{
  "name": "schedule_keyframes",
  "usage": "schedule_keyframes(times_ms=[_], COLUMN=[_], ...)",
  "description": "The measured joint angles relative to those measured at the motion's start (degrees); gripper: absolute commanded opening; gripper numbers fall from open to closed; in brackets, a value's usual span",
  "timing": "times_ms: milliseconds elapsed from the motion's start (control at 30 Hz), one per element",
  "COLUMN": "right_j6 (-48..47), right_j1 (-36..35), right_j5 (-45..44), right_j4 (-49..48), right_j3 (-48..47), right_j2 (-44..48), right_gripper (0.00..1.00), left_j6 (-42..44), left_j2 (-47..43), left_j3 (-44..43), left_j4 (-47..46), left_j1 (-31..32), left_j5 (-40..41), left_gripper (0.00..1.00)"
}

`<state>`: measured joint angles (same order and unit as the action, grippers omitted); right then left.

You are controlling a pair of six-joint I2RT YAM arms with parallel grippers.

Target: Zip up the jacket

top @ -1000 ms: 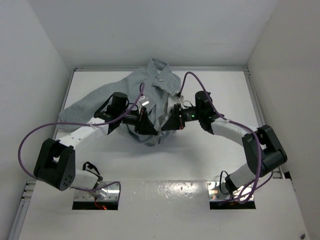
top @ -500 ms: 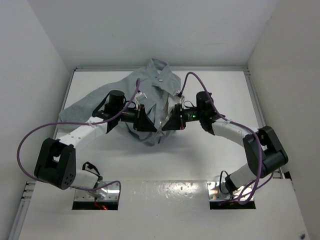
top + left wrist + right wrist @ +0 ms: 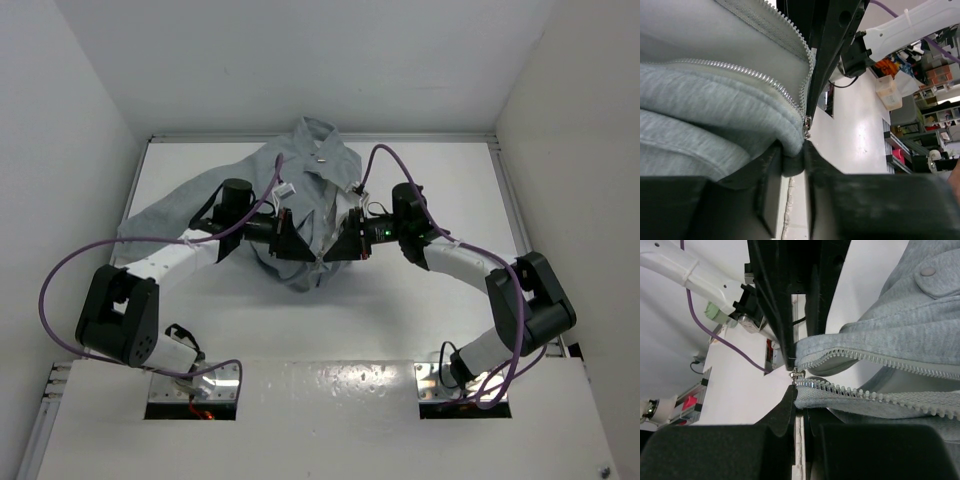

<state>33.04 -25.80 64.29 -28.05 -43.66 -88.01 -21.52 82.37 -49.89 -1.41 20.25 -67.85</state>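
Note:
The light grey jacket (image 3: 300, 185) lies bunched at the table's far middle, one sleeve spread to the left. My left gripper (image 3: 292, 240) is shut on the jacket's lower hem (image 3: 790, 150) beside the zipper's bottom end. My right gripper (image 3: 338, 243) is shut on the opposite zipper tape (image 3: 840, 395) at its bottom end. The two grippers face each other, almost touching. The metal slider (image 3: 797, 374) hangs between the two rows of teeth, which spread apart above it. The slider also shows in the left wrist view (image 3: 807, 124).
White walls close in the table (image 3: 400, 300) on three sides. The arm bases and a white metal panel (image 3: 320, 385) sit at the near edge. Purple cables (image 3: 60, 270) loop beside both arms.
My left gripper has moved slightly up and right, closer to the right gripper, lifting the hem with it. The right arm has barely moved.

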Motion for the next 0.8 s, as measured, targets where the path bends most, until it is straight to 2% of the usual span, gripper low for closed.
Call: schedule_keyframes(times_ms=[33, 67, 167, 267, 567, 800], right_j6=[0.0, -0.1, -0.3, -0.3, 0.0, 1.6], right_j1=[0.0, 0.0, -0.1, -0.2, -0.6, -0.5], right_j5=[0.0, 0.0, -0.2, -0.2, -0.6, -0.6], right_j4=[0.0, 0.0, 0.0, 0.1, 0.3, 0.8], right_j3=[0.0, 0.0, 0.0, 0.0, 0.0, 0.0], right_j2=[0.0, 0.0, 0.0, 0.0, 0.0, -0.2], right_gripper=[0.00, 0.00, 0.00, 0.00, 0.00, 0.00], left_j6=[-0.3, -0.7, -1.0, 2.1, 23.3, 34.1], left_j2=[0.0, 0.1, 0.2, 0.2, 0.5, 1.2], left_j3=[0.0, 0.0, -0.1, -0.5, -5.5, -7.0], left_j4=[-0.4, -0.8, -1.3, 0.7, 19.1, 26.3], left_j1=[0.0, 0.0, 0.0, -0.1, 0.5, 1.4], left_j5=[-0.1, -0.1, -0.5, -0.9, -1.2, -0.7], left_gripper=[0.20, 0.11, 0.00, 0.00, 0.00, 0.00])
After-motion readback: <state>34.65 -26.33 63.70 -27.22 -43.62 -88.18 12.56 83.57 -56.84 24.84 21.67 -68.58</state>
